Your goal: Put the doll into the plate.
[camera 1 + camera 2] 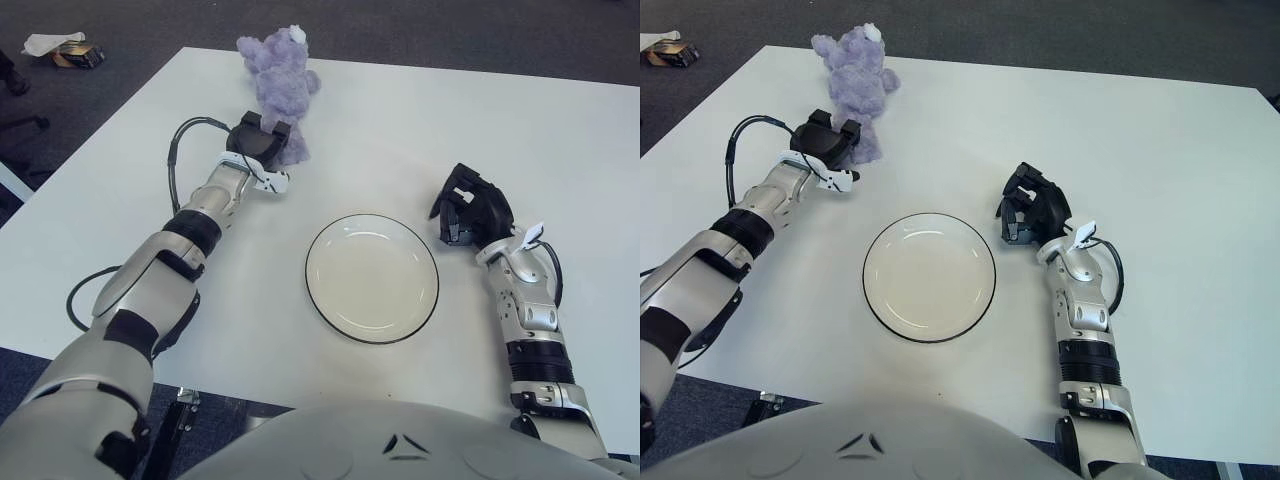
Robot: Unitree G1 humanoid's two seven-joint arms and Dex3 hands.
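A purple plush doll [280,75] sits upright near the table's far edge, left of centre. My left hand [263,136] is stretched out to the doll's lower body, its open fingers against the plush without closing round it. A white plate [371,277] with a dark rim lies bare in the middle of the table, nearer to me and to the right of the doll. My right hand [463,213] shows just right of the plate's upper rim, fingers curled and holding nothing.
The white table [450,120] runs wide to the right and back. Its left edge slants close by my left arm, with dark carpet beyond. A small box and crumpled paper [65,48] lie on the floor at the far left.
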